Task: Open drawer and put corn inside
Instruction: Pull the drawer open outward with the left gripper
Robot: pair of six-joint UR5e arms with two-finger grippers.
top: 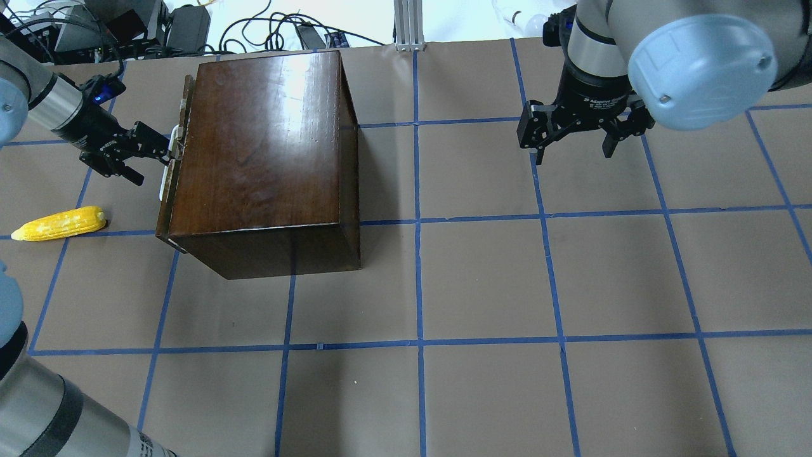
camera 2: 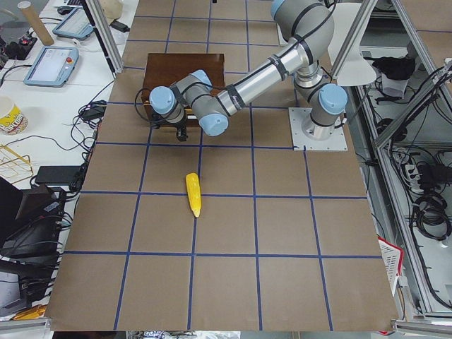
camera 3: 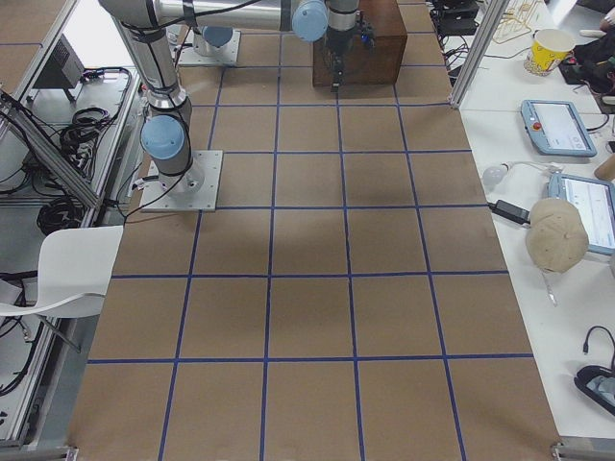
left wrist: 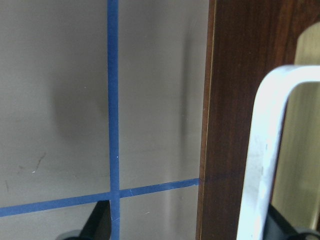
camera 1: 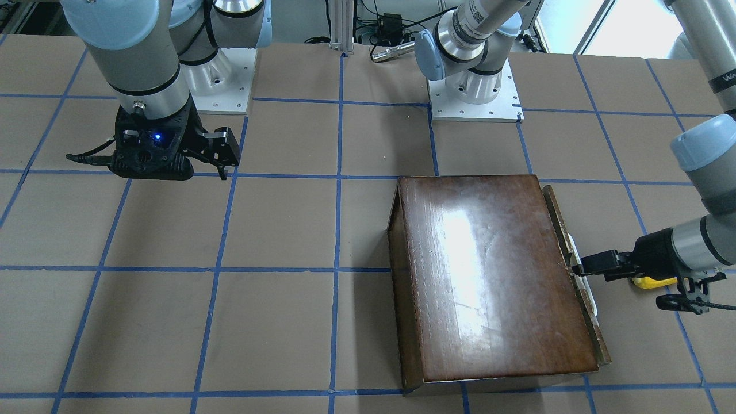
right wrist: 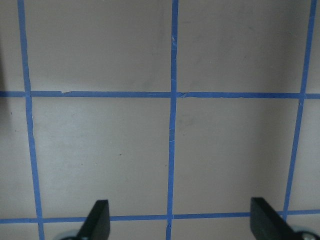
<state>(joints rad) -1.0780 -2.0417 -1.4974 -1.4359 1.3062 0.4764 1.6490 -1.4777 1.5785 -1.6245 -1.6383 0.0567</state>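
Observation:
The glossy dark-brown wooden box stands on the table's left half, also seen in the front view. Its drawer's dark front panel sits against the box and carries a white handle. My left gripper is open at that handle. In the left wrist view the handle lies between the spread fingers, close to the right one. The yellow corn lies on the table, left of the box and nearer me than the gripper. My right gripper is open and empty above the table's right half.
The table is brown paper with a blue tape grid. Cables and equipment lie past the far edge behind the box. The arm bases are bolted near the robot's side.

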